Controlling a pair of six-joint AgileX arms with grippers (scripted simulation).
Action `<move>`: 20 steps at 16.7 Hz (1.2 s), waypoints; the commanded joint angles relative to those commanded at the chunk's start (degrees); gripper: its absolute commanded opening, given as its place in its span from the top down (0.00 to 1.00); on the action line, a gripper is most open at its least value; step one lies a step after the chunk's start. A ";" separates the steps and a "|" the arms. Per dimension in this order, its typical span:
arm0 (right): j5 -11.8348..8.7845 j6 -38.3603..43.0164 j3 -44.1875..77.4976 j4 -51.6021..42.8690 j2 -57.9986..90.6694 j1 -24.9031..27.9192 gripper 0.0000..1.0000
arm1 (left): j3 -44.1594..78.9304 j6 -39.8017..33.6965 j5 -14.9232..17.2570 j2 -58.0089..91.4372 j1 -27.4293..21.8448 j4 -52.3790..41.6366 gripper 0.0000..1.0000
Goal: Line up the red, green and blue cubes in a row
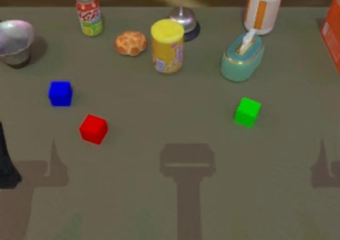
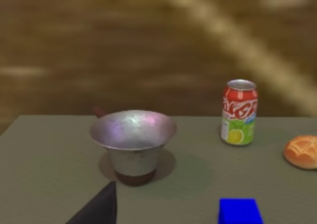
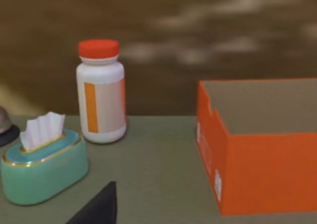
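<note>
Cubes, red (image 1: 93,129), green (image 1: 247,112), blue (image 1: 60,93), lie apart; orange box (image 1: 332,32) is cropped; gripper openings cannot be told.

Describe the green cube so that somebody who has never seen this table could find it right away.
Start at the teal tissue box near the back of the table, right of the yellow canister. Come toward the front edge from it: the green cube sits alone on bare tabletop. It is the only cube on the right half; the red cube and blue cube lie far left.

My left arm (image 1: 6,163) shows as a matte black mass — each wrist view catches one dark, pointed wedge.
</note>
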 joint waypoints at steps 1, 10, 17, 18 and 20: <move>0.00 0.00 0.00 0.00 0.00 0.00 0.00 | 0.00 0.00 0.00 0.00 0.00 0.00 0.00; 0.00 0.00 0.00 0.00 0.00 0.00 0.00 | 19.27 0.74 0.22 21.58 -3.96 -12.97 0.00; 0.00 0.00 0.00 0.00 0.00 0.00 0.00 | 49.58 2.28 -0.01 64.76 -9.93 -34.87 0.00; 0.00 0.00 0.00 0.00 0.00 0.00 0.00 | 53.85 2.50 -0.03 70.54 -10.83 -38.11 0.00; 0.00 0.00 0.00 0.00 0.00 0.00 0.00 | 62.15 2.92 -0.04 81.29 -12.56 -44.28 0.00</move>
